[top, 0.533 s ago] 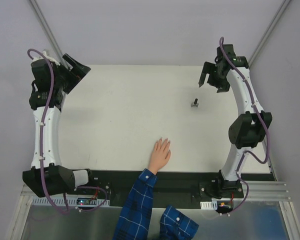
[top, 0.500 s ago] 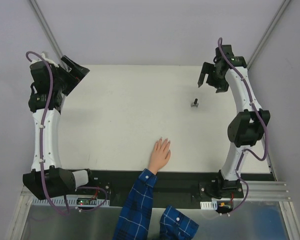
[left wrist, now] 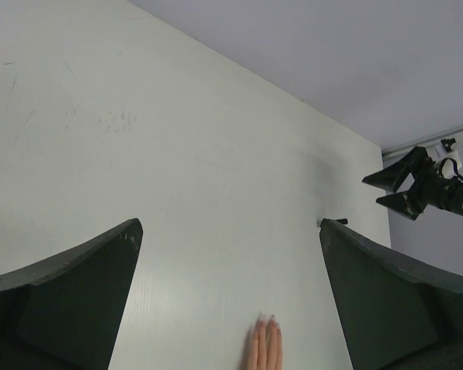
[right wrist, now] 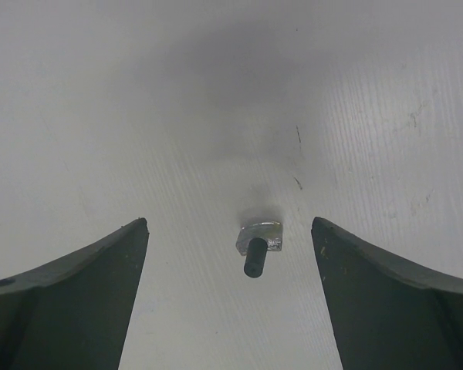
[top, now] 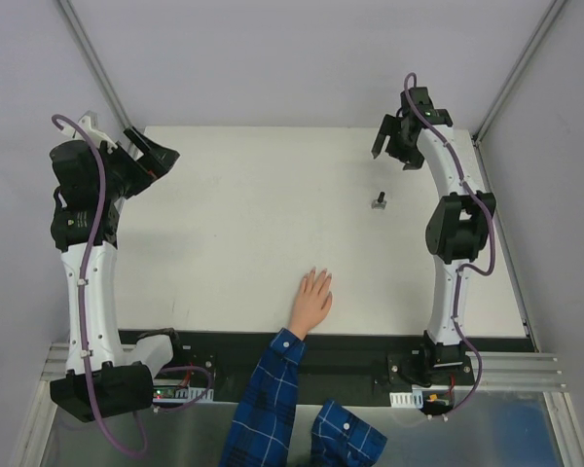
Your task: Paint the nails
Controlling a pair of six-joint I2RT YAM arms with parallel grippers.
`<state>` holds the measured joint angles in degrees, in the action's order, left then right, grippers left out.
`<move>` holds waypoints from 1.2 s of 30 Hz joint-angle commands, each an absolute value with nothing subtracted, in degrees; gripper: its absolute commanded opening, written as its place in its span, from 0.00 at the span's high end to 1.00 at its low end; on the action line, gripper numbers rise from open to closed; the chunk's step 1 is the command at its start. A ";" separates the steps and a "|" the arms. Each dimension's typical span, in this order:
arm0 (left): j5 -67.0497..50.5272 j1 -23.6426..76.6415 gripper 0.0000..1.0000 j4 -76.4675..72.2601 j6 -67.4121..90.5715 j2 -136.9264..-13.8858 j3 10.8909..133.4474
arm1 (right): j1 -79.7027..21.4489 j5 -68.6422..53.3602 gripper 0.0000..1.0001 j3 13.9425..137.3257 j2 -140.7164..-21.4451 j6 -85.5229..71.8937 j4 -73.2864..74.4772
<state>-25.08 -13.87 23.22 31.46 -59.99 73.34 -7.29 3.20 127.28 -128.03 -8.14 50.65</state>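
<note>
Painting apparently not begun: nails (top: pixel 318 276) lie on the hand (top: pixel 310 304) at the near edge of the bench (top: pixel 224 214), bottle (right wrist: pixel 255 254) untouched before my wide-open, empty right pincer (right wrist: pixel 229 222); left pincer (left wrist: pixel 230 223) also open, empty.

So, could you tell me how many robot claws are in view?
2. The left black two-finger claw hovers open over the white table's far-left corner; the right black claw hangs open far-right, beyond the small dark bottle.
</note>
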 commanded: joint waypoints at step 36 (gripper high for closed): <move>-27.07 -9.84 0.04 20.39 32.61 -62.49 72.25 | -13.10 12.48 0.55 113.29 -124.19 -6.86 50.80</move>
